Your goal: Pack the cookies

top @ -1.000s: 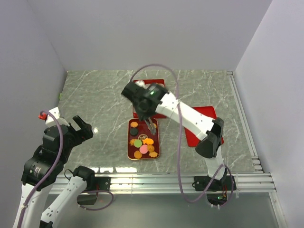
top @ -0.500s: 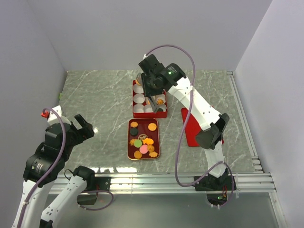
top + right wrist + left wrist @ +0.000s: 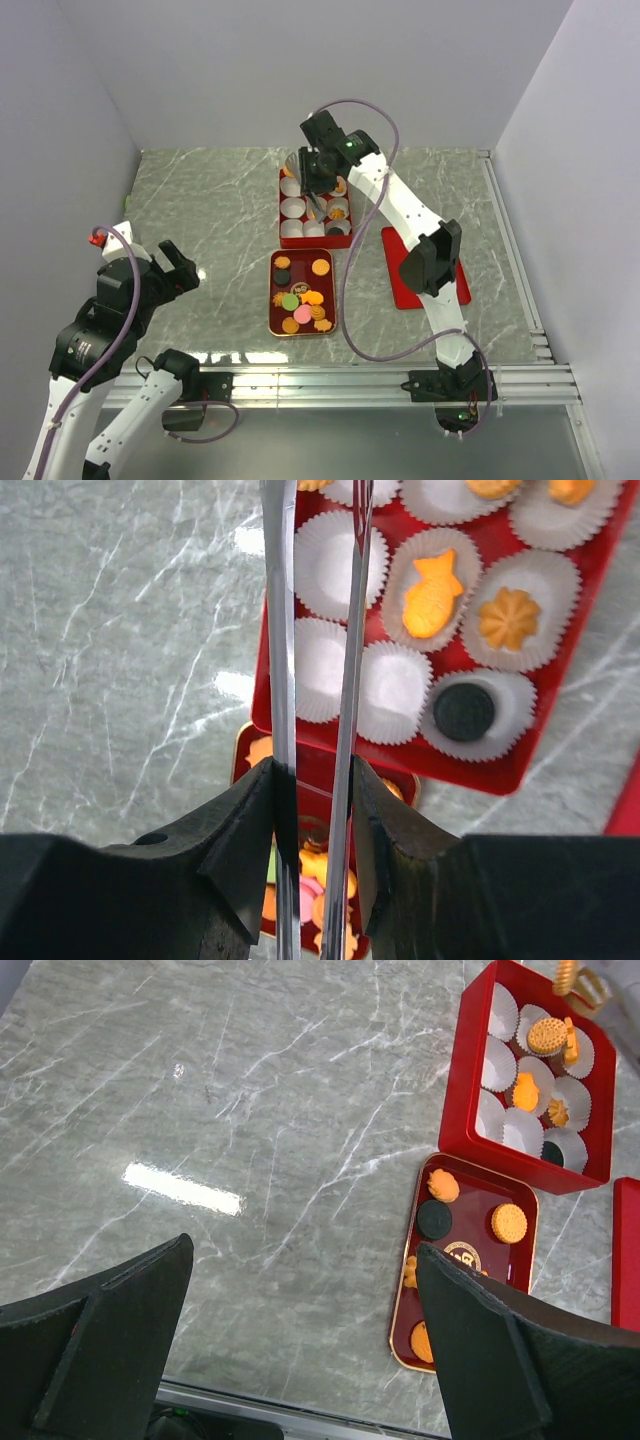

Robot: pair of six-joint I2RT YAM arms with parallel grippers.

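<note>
Right wrist footage showed the right gripper (image 3: 313,780) clamped on a pair of tongs (image 3: 278,630). The two blades ran apart and roughly parallel out of the top of the frame, so the tips were not seen there. The tongs were held over the box (image 3: 480,777), presumably so that a cookie could be set into one of its cups (image 3: 395,692). Several cups were already filled, with a fish (image 3: 432,593), a flower (image 3: 508,618) and a dark round (image 3: 465,712); others were bare. Most of the cookies (image 3: 302,300) were shown by the top view to lie on the tray (image 3: 271,300), just beside the box on the robot's side. What was cut off from the right wrist was partly supplied by the left wrist view: an orange piece (image 3: 567,975) was seen at the tongs' end above the box's far corner, though whether it was gripped could not be told. The left gripper (image 3: 305,1250) was held wide, well aside, probably to keep clear.
</note>
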